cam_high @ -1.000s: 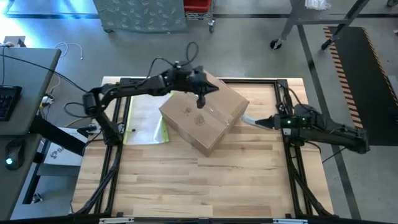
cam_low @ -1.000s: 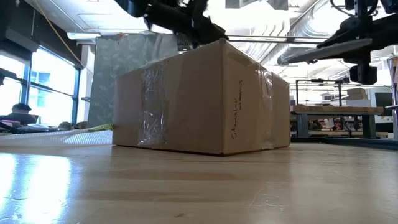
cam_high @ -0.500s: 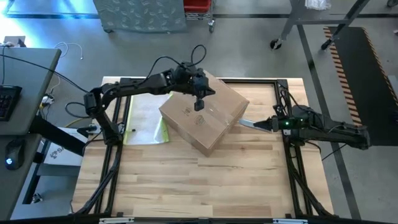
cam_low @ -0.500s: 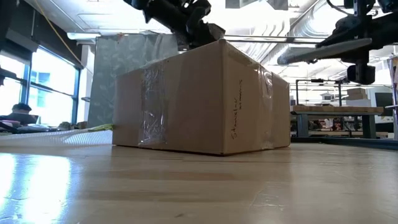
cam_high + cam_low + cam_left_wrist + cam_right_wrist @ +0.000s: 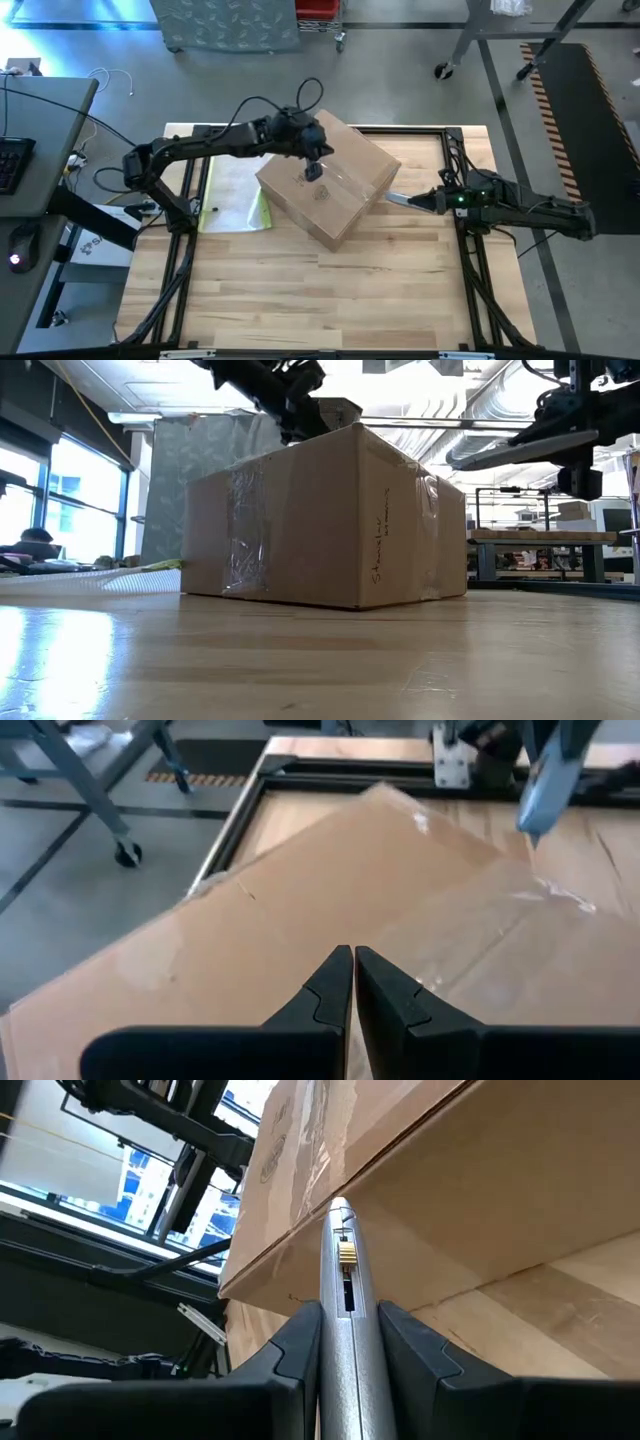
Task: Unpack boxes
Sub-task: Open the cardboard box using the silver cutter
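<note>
The brown cardboard box [image 5: 325, 190] stands on its bottom on the wooden table, turned at a slant, with clear tape over its top and sides [image 5: 245, 520]. My left gripper [image 5: 313, 172] is shut and hovers close over the box's top [image 5: 353, 952], near its far left part. My right gripper [image 5: 425, 200] is at the table's right, beside the box, shut on a thin silver cutter [image 5: 345, 1280]. The cutter's tip [image 5: 340, 1205] is at the box's right side, just under the top edge. My left gripper points slanting down at the box's top face [image 5: 300, 910] with its fingers shut; whether the tips touch the cardboard I cannot tell. My right gripper pinches the cutter's silver handle [image 5: 347, 1330] between its two fingers. The cutter runs forward along the fingers, about level, from the table's right toward the box. It is clear of the table, with its tip against the box's side near the top edge.
A flat clear sleeve with a yellow edge [image 5: 237, 200] lies on the table left of the box. Black frame rails [image 5: 470, 250] run along the table's left, right and far sides. A desk with a keyboard and mouse [image 5: 20, 200] stands beyond the left edge.
My left gripper has drawn back over the box's top toward the table's left and a little toward its near edge, and its wrist has tipped down, farther from level. It has stayed shut. The box and my right gripper have not moved.
</note>
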`<action>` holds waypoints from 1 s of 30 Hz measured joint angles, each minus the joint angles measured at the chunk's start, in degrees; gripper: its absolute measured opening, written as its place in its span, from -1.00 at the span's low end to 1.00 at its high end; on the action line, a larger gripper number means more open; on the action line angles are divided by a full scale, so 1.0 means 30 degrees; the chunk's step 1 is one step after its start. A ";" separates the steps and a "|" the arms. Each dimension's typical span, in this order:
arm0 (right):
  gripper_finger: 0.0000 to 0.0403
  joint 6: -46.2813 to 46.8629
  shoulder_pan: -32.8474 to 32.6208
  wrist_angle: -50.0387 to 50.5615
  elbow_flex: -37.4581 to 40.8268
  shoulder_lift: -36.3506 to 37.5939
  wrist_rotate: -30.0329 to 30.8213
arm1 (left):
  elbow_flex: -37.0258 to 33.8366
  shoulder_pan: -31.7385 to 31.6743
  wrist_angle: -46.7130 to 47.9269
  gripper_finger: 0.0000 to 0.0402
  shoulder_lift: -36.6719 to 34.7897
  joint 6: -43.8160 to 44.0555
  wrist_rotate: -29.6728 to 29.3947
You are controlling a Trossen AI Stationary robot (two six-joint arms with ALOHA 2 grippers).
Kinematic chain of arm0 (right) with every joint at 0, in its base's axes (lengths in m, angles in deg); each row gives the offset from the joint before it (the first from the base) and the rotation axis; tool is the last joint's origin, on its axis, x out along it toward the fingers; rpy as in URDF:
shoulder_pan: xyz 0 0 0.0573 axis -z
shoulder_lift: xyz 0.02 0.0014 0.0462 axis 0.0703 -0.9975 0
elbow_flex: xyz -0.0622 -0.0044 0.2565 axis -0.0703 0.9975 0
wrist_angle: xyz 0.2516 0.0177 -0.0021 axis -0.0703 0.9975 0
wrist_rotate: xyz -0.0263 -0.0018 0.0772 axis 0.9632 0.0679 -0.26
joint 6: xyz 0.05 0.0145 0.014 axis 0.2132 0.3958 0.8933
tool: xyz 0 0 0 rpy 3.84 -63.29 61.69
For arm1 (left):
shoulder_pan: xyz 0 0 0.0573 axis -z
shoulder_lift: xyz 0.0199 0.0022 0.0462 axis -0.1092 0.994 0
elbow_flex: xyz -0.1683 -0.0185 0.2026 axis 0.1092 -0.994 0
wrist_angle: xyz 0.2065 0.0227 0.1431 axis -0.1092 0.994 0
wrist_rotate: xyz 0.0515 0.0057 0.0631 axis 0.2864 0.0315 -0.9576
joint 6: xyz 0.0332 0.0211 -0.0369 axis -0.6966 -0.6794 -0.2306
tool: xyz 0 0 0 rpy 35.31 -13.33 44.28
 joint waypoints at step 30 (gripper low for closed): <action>-0.71 -0.0492 0.0000 -0.0160 0.0015 0.0000 0.0413 | -0.0015 -0.1351 -0.0038 -1.00 -0.0087 0.0503 0.1637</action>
